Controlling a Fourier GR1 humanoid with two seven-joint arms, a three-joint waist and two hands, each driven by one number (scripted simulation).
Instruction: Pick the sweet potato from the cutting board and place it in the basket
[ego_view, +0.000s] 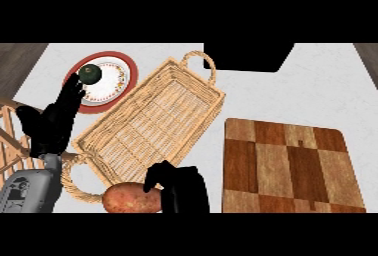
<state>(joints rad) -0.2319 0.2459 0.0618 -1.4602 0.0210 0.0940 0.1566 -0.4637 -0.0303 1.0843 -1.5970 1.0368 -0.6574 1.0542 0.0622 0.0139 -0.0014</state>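
White counter (310, 90) | sweet potato (130, 199) lengthwise left-right | right hand (179, 190) fingers grasping it | left hand (55, 120) released

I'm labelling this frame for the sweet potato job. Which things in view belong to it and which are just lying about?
Part of the job: sweet potato, right hand beside it, basket, cutting board.

Just lying about: plate, dark green fruit on it, resting left hand.

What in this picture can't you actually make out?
- Right hand: its fingers curl beside the sweet potato; head view's lower edge cuts both.
- Dark round fruit on the plate: kind unclear.
- Basket: near handle partly behind the sweet potato.
- Left hand covers the plate's edge.
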